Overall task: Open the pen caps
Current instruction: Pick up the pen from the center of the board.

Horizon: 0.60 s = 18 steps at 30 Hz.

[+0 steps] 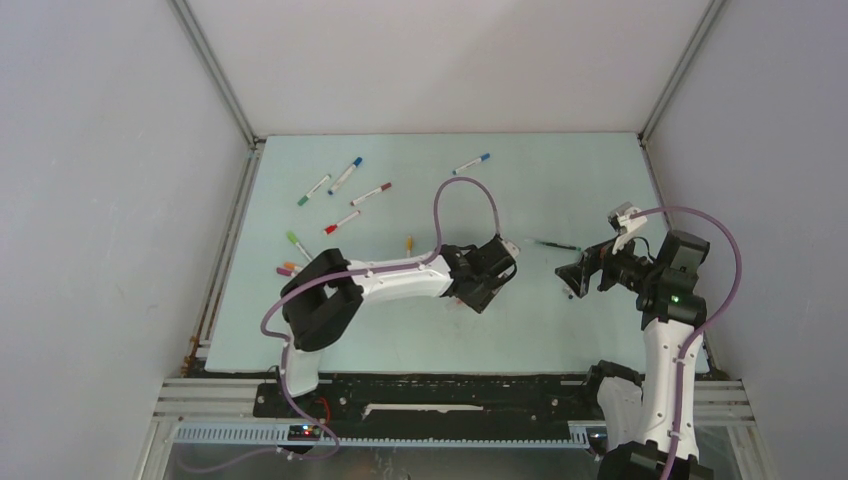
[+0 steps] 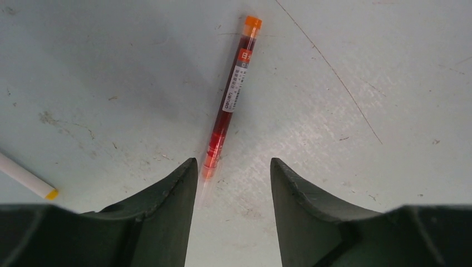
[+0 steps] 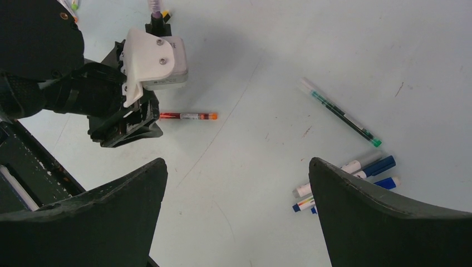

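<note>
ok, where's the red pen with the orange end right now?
Left wrist view: the red pen lies flat on the table, its near tip between the left gripper's parted fingers, closer to the image-left one.

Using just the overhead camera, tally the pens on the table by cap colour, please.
Green caps: 2
Blue caps: 2
Red caps: 2
Yellow cap: 1
Orange cap: 1
Magenta cap: 1
Slim dark green pen: 1
Total in clear view: 10

The pale green table (image 1: 400,340) is carrying a red pen (image 3: 188,116), with a green pen (image 3: 339,114) lying just right of it and capped pens (image 1: 345,176) lying scattered far left of it.
</note>
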Tool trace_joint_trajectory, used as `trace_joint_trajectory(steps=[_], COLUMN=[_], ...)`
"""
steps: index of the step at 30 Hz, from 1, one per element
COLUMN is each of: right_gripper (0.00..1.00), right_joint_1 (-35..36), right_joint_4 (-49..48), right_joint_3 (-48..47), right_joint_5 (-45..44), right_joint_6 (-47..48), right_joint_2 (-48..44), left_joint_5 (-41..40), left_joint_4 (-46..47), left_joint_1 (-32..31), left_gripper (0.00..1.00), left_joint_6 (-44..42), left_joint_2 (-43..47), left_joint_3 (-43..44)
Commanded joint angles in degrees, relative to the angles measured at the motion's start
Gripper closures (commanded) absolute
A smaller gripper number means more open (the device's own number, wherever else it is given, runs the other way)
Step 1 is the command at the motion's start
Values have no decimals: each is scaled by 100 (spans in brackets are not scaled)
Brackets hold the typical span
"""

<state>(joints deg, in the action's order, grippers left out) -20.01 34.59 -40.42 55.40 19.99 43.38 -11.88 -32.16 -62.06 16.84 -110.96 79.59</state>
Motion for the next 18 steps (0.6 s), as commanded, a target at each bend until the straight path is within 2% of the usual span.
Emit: trace_joint_trajectory(steps=[1, 6, 18], right_gripper=[0, 0, 0], right_joint_1=[-29, -38, -64], right_joint_4=[-164, -154, -154], right_joint_3=[-62, -62, -62], right_joint_5=[-33, -29, -21], right_joint_6=[22, 31, 49], right_joint_2=[13, 22, 39], left_joint_5=[-83, -4, 321], left_joint_4=[-66, -23, 157], left_joint_1=[64, 185, 334], left_gripper=[46, 47, 57], left_joint_6=[-205, -234, -190], left_joint_2=[-141, -219, -294], left_joint_3=[364, 353, 177])
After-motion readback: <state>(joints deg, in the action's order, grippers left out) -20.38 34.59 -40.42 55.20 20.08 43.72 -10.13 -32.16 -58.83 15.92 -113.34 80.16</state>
